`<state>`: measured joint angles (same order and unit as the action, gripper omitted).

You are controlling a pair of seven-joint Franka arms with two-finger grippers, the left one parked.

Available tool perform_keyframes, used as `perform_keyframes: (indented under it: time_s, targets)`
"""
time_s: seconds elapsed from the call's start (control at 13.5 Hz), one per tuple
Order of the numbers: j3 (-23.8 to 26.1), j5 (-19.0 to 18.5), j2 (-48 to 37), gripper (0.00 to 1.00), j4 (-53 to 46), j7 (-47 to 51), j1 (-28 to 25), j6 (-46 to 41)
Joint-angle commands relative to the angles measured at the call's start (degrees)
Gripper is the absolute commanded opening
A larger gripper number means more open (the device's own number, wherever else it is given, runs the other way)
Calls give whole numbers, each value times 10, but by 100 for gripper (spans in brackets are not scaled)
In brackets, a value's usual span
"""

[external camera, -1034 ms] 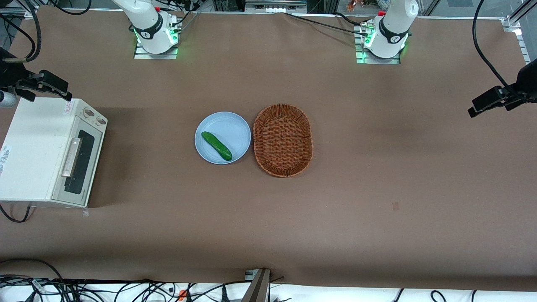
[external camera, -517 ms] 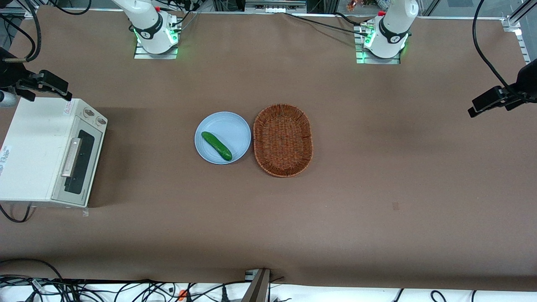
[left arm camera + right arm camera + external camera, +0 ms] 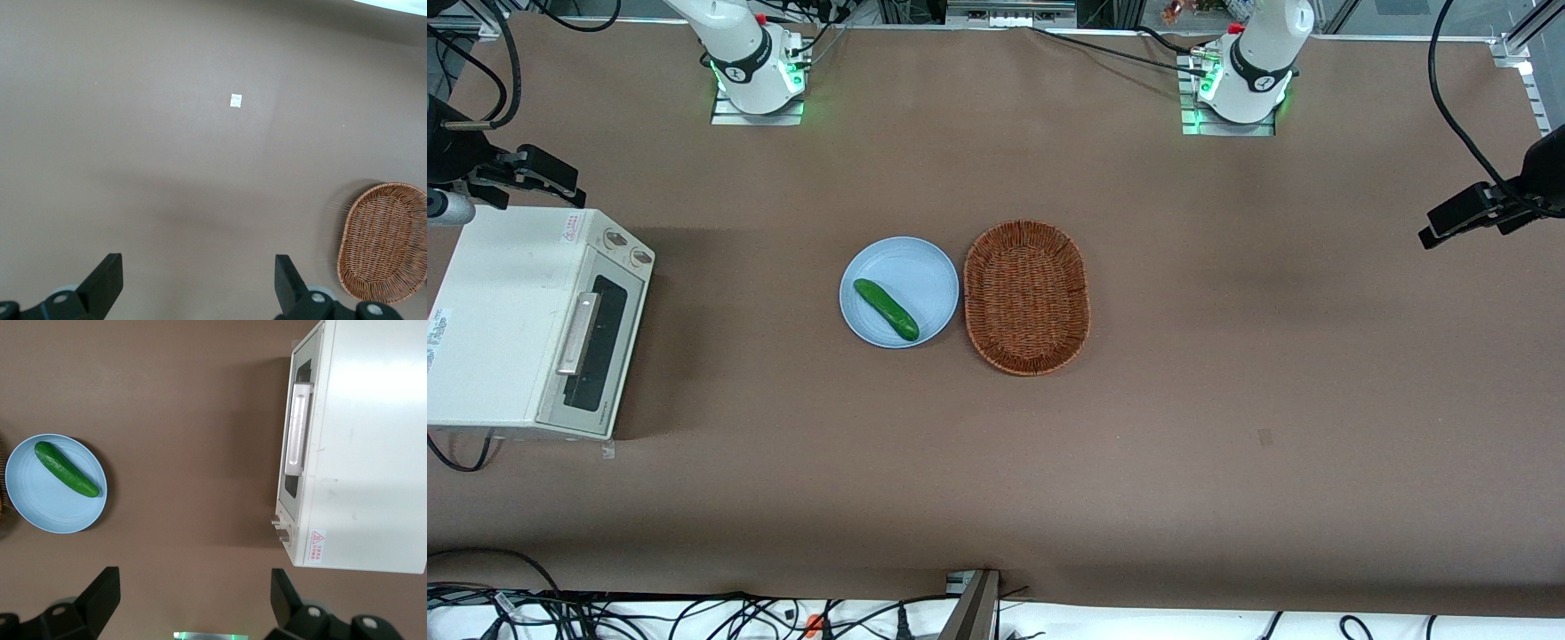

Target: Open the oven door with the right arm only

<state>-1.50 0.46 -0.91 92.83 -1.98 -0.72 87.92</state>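
The cream-white oven point(image 3: 503, 320) point(image 3: 363, 447) stands at the working arm's end of the table. Its oven door point(image 3: 594, 345) point(image 3: 299, 483), dark glass with a silvery bar handle point(image 3: 578, 333) point(image 3: 297, 427), is closed flat against the oven front. The right arm rises from its base point(image 3: 751, 67). Its black gripper point(image 3: 541, 173) point(image 3: 195, 595) hangs high above the table, over bare table beside the oven. It is open, its fingers point(image 3: 105, 588) wide apart with nothing between them, and it touches neither door nor handle.
A light blue plate point(image 3: 925, 267) point(image 3: 40, 500) holding a green cucumber point(image 3: 886, 309) point(image 3: 67, 469) lies mid-table, in front of the oven door. A wicker basket point(image 3: 1027, 296) point(image 3: 383, 243) sits beside the plate toward the parked arm's end. Cables trail along the table's near edge.
The gripper has drifted slightly away from the front camera, above bare table beside the oven. The oven and its door have not moved.
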Motion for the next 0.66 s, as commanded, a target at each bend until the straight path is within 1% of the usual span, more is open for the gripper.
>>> perform_keyframes:
  time_s: [0.0,0.59]
  targets:
    - [9,-5,0,100,-8,7,5,-17]
    - [9,-6,1,100,-8,5,0,-17]
